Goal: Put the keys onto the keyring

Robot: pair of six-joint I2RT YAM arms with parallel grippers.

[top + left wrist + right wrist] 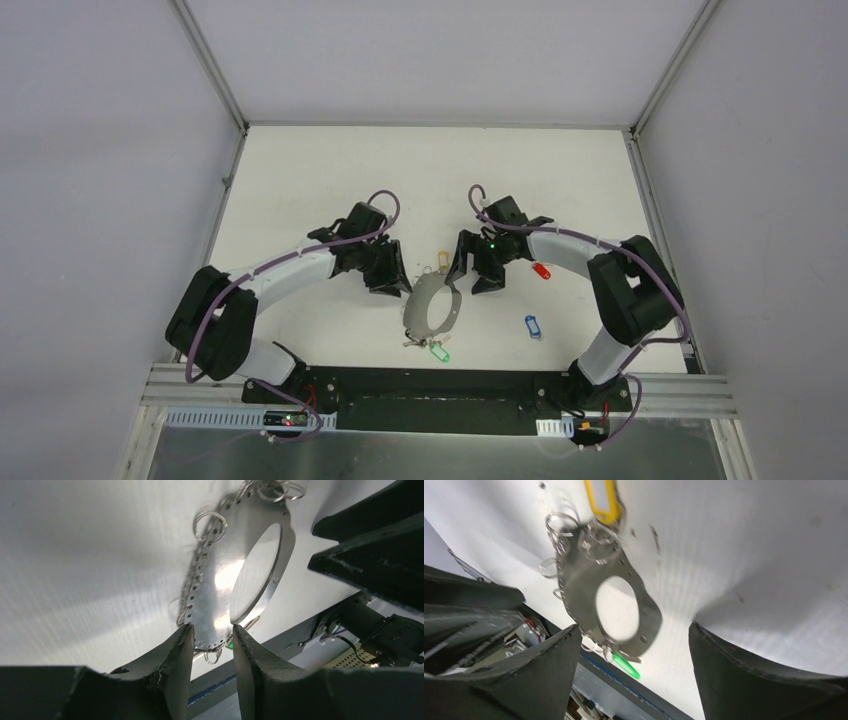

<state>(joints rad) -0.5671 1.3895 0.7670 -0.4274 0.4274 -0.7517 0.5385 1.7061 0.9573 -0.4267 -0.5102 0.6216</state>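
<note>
Keyring [210, 605] sits mid-table between the grippers. It looks like a thin, stiff, light metal plate, probably slick, with loose split rings [210, 522] that could snag. Left gripper [209, 630] hovers beside the plate's left edge, not pinching it. Right gripper [633, 630] hangs spread wide above it, holding nothing. The best hold is probably across the bare band, clear of the rings.

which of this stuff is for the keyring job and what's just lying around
Job: keyring, green key, blue key, red key, yellow tag
Lying about: nothing loose; only the fixed rail and purple cables
</note>
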